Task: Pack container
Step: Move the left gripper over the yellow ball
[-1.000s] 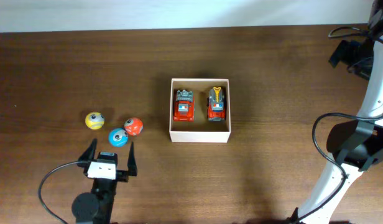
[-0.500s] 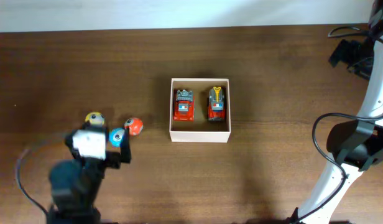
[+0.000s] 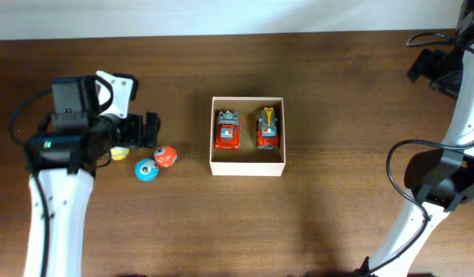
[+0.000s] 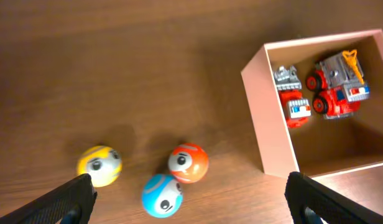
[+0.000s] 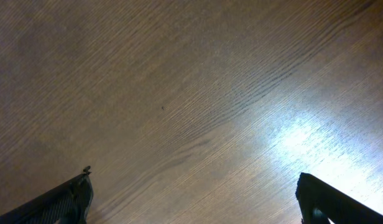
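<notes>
The container point(image 3: 217, 165) is a small white box with a tan inside, at the table's middle. Two red toy trucks point(image 3: 228, 131) point(image 3: 268, 129) lie side by side in it. Three small balls lie left of it: yellow point(image 3: 118, 154), blue point(image 3: 146, 170) and orange point(image 3: 165, 156). My left gripper point(image 3: 148, 131) hangs open and empty above the balls, partly hiding the yellow one. In the left wrist view the open gripper point(image 4: 188, 204) frames the yellow point(image 4: 99, 166), orange point(image 4: 188, 163) and blue point(image 4: 161, 195) balls, with the container point(image 4: 266, 118) to the right. My right gripper point(image 5: 194, 199) is open over bare wood.
The right arm point(image 3: 445, 161) stands at the table's right edge with cables looping beside it. The white wall runs along the table's far edge.
My left arm has lifted from the front edge of the table and swung toward the far side. It now hangs over the balls. The balls, container and right arm have not moved.
</notes>
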Available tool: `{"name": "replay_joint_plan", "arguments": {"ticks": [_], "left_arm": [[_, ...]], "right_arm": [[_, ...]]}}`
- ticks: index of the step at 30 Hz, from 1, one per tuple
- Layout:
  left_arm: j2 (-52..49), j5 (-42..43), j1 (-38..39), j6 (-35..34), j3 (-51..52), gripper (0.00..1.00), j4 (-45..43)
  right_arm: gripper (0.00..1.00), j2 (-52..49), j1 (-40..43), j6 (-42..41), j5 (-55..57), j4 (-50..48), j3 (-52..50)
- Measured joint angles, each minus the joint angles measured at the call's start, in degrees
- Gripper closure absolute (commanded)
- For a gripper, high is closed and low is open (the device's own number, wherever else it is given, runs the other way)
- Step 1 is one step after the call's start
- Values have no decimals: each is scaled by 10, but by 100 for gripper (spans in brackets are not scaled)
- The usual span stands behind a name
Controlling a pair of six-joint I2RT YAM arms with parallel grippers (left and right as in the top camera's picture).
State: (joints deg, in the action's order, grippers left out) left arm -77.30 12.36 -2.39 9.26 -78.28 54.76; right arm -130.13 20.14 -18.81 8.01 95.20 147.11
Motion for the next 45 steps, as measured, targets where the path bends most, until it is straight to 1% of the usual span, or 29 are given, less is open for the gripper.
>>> {"name": "replay_joint_plan", "arguments": {"ticks": [7,11,15,18,25,28,30,37,40,45], "left_arm": [[-67,55,0,0,0,1,4],[-87,55,0,-4,0,1,5],[-113,7,0,-58,0,1,5],[-132,-21,0,-87,0,1,0],[-140,-44,0,-107,0,1,-16],[-140,-66,0,-117,0,1,-22],[-140,-89,0,-136,0,1,-23],[-145,-191,-16,-248,0,1,-24],[-154,-211,-32,-276,0,1,-25],[-172,-221,-37,-291,0,1,-25]], "right_arm": [[1,0,0,0,0,0,0],[1,0,0,-1,0,0,0],[1,0,0,-1,0,0,0],[1,0,0,-1,0,0,0],[1,0,0,0,0,0,0],[1,0,0,-1,0,0,0],[1,0,0,0,0,0,0],[1,0,0,-1,0,0,0],[1,0,0,0,0,0,0],[1,0,0,-1,0,0,0]]}}
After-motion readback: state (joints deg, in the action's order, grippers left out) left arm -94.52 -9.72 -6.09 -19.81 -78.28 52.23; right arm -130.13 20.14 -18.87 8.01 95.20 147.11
